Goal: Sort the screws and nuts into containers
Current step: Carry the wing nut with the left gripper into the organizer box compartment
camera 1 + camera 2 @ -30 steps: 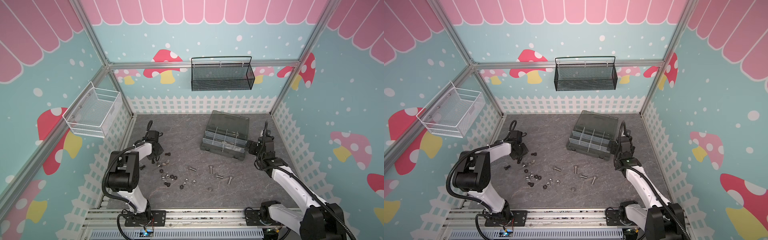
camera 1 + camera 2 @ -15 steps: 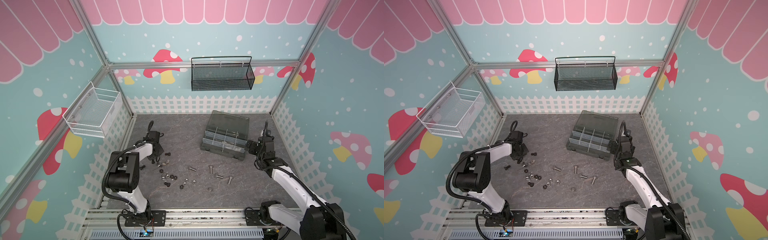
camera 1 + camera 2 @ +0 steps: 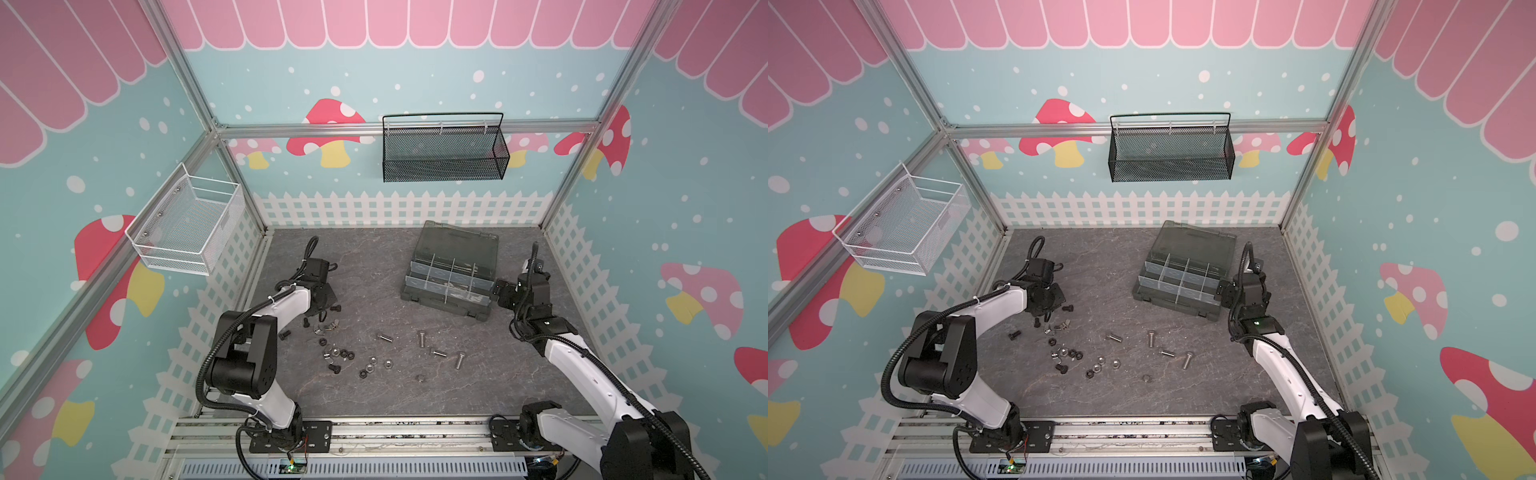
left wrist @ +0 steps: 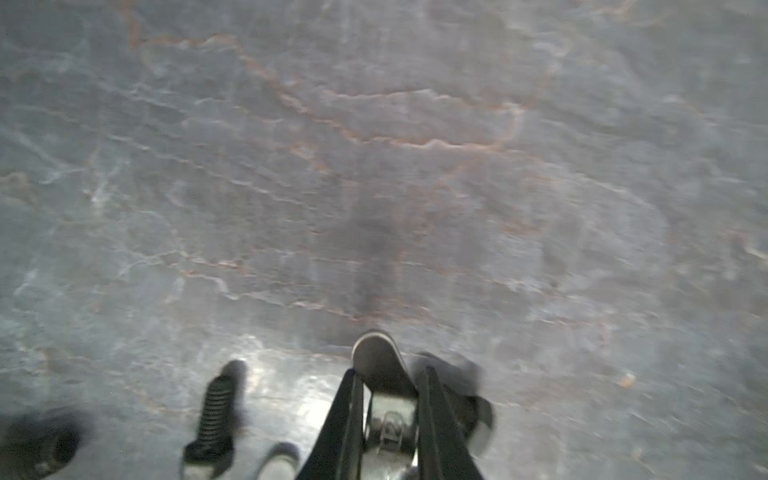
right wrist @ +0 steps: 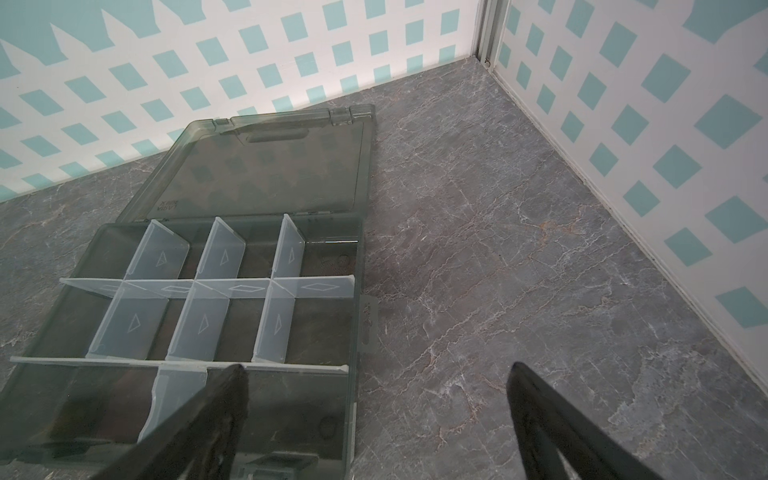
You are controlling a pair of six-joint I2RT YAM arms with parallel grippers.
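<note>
The left gripper (image 4: 390, 372) pinches a blurred silver fastener (image 4: 374, 349) close over the grey tabletop (image 4: 374, 166). The right gripper (image 5: 377, 366) gapes empty beside the open organizer box (image 3: 444, 307), screws (image 3: 422, 338) and nuts (image 3: 388, 363) scattered between the arms.

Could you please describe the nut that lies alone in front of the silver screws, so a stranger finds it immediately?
Find the dark grey organizer box toward the back right of the grey table. In front of it four silver screws lie scattered. Just nearer the front rail lies one nut, quite alone, whereas the other nuts crowd together further left.
</note>
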